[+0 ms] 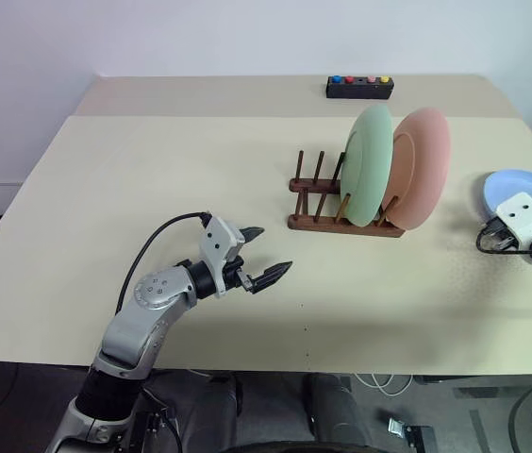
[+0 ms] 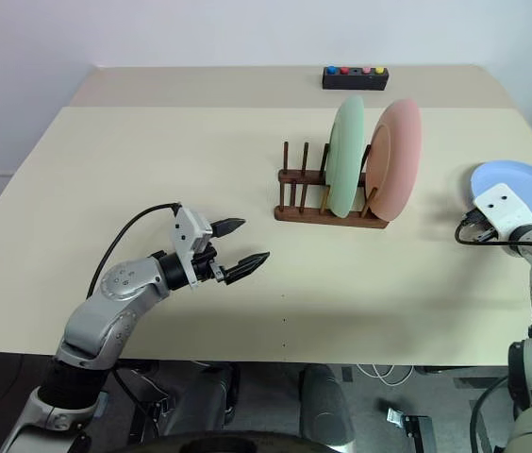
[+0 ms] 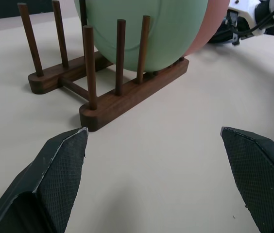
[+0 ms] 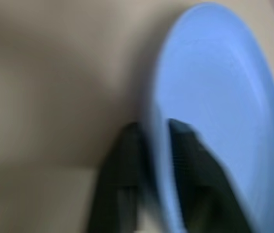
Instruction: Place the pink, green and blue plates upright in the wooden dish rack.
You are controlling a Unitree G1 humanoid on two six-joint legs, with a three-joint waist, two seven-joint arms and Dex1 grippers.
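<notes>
You see the round light blue plastic plate [image 1: 530, 193] cut off at the picture's right edge, its near rim hidden behind the right claw [image 4: 154, 145], whose wrist picture is blurred.

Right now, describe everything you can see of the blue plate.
The blue plate is round, shallow, light blue, matte like plastic. It lies at the table's right edge, right of the wooden dish rack, not yet racked. The right gripper is shut on its near rim, one finger on each side.

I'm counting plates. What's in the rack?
The green plate and pink plate stand upright in the rack. The pink's left edge hides behind the green.
</notes>
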